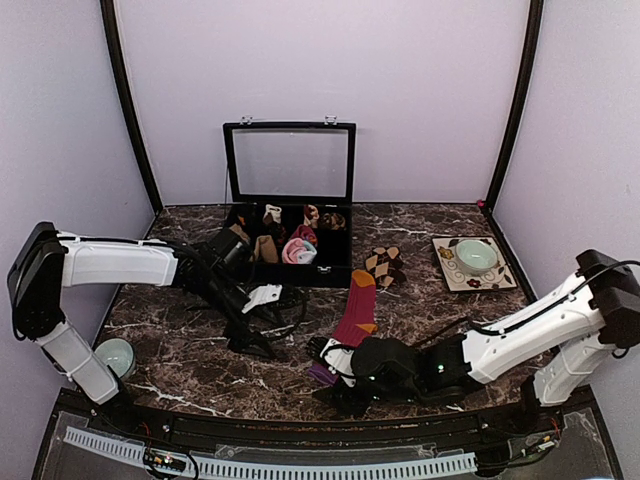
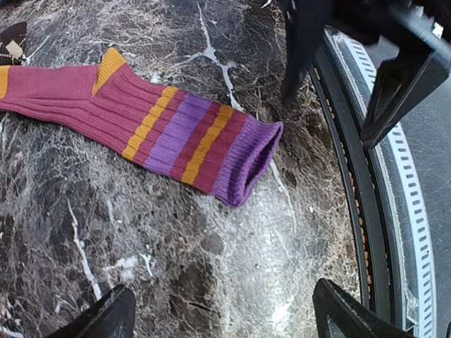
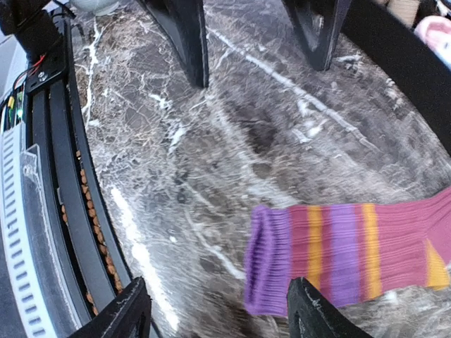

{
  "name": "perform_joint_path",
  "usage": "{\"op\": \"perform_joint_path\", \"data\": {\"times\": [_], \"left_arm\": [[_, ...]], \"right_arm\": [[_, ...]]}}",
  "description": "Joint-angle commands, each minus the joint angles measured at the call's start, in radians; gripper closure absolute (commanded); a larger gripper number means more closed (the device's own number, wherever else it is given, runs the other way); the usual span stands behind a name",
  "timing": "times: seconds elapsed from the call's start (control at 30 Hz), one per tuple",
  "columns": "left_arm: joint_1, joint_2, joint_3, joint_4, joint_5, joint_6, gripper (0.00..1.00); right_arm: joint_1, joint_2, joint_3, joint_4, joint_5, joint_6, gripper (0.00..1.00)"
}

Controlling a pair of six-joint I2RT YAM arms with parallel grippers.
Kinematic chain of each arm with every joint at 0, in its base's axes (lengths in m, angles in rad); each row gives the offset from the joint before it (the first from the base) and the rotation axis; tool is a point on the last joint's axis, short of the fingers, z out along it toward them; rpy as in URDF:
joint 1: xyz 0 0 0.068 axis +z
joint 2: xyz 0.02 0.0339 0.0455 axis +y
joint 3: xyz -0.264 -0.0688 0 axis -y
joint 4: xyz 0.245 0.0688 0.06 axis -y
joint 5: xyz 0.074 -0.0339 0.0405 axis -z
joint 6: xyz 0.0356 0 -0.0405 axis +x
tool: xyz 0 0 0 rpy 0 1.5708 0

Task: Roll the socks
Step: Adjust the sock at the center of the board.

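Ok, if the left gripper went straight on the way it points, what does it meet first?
Probably the bare marble table, just short of the magenta sock and its purple cuff: the open left gripper angles downward. On a shallower line, the cuff comes first.

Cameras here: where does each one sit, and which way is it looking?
Top: fixed above and behind the arms, looking down at the table; the left arm and right arm both show.
Left wrist: on the left arm, looking down past the open left pincer at the sock's purple cuff.
Right wrist: on the right arm, looking past the open right pincer at that cuff from the opposite side.
Shared: all three see the sock; each wrist view catches the other pincer at top.
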Motion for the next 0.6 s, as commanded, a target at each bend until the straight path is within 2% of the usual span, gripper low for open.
{"op": "perform_joint_path", "data": {"times": [0.0, 0.1, 0.3, 0.43, 0.57], "left_arm": [[0.010, -0.063, -0.037, -0.060, 0.013, 0.026, 0.10], [0.010, -0.083, -0.052, -0.081, 0.009, 0.049, 0.11], [0.010, -0.134, -0.075, -0.071, -0.061, 0.010, 0.09], [0.010, -0.151, -0.050, -0.118, -0.151, -0.031, 0.06], [0.009, -0.166, -0.037, -0.172, -0.163, -0.021, 0.06]], "right_arm": [[0.035, 0.129, 0.013, 0.168, 0.050, 0.050, 0.42], [0.039, 0.166, 0.007, 0.192, 0.077, 0.056, 0.49], [0.039, 0.128, -0.035, 0.205, 0.127, 0.054, 0.51], [0.040, 0.108, -0.063, 0.212, 0.143, 0.050, 0.53], [0.038, 0.076, -0.092, 0.216, 0.152, 0.049, 0.54]]}}
